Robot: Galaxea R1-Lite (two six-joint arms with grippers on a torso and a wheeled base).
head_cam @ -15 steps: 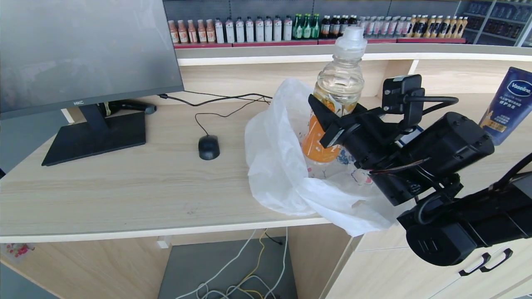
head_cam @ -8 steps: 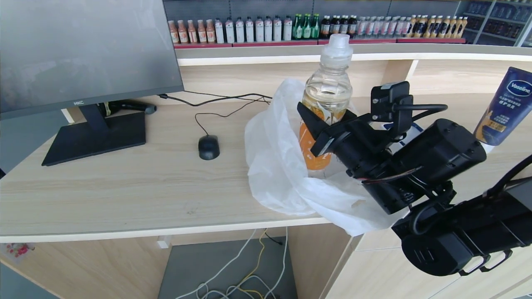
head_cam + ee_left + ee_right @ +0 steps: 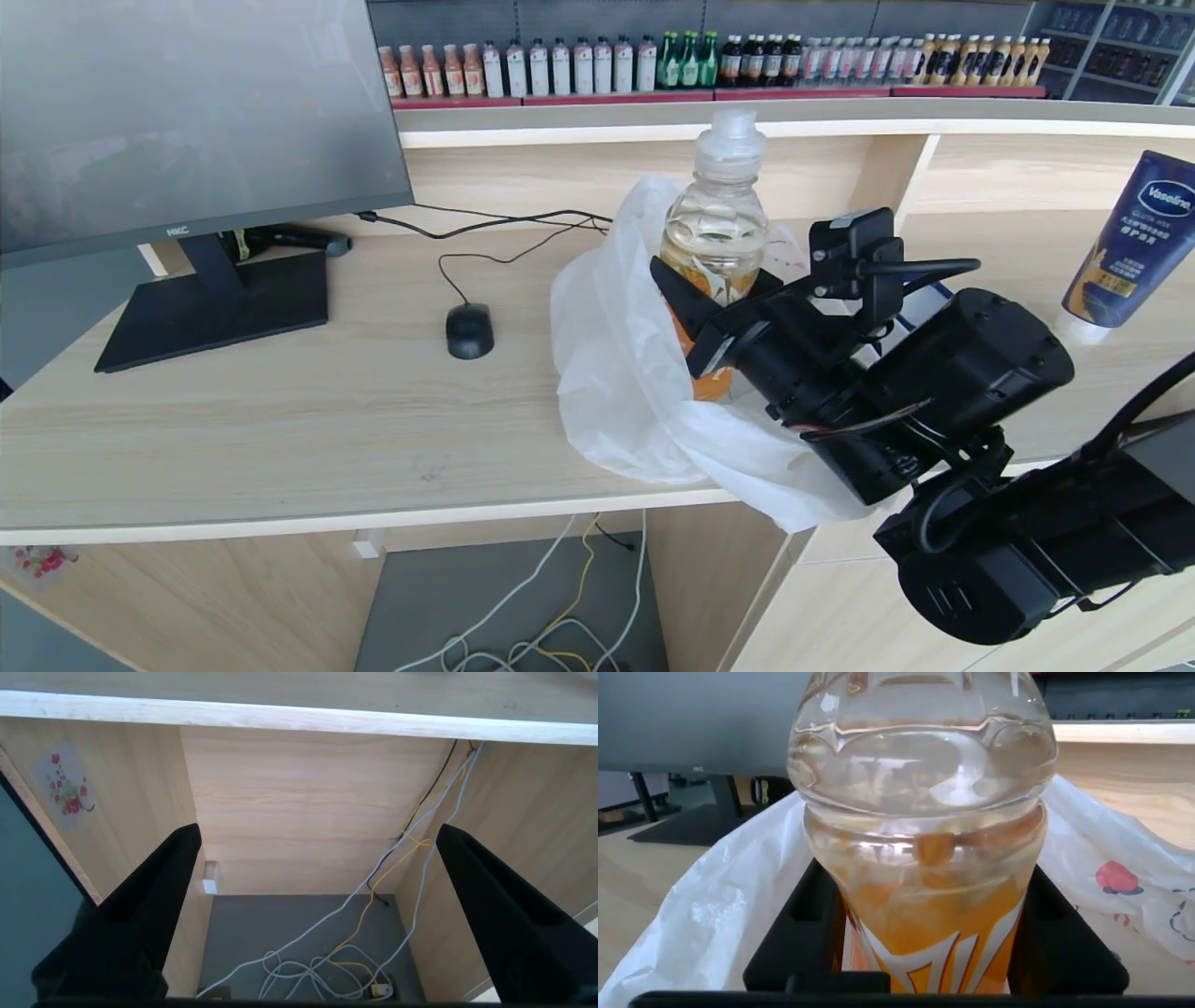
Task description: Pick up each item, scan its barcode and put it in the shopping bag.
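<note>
A clear drink bottle (image 3: pixel 715 219) with an orange label and a pale cap stands upright in my right gripper (image 3: pixel 714 322), which is shut on its labelled lower half. The bottle's base sits down inside the mouth of the white plastic shopping bag (image 3: pixel 621 373) on the wooden counter (image 3: pixel 280 401). In the right wrist view the bottle (image 3: pixel 924 849) stands between the black fingers (image 3: pixel 799 919), with the bag (image 3: pixel 701 933) spread around it. My left gripper (image 3: pixel 318 915) hangs open below the counter's front edge, facing the floor cables, with nothing between its fingers.
A blue lotion tube (image 3: pixel 1130 243) stands on the counter at the far right. A monitor (image 3: pixel 187 121) on its stand, a black mouse (image 3: pixel 469 329) and its cable occupy the left half. Shelves of bottles (image 3: pixel 709 61) line the back wall.
My right gripper has carried the bottle left and down, so that its base has sunk into the bag's mouth. The bag and the lotion tube have stayed put.
</note>
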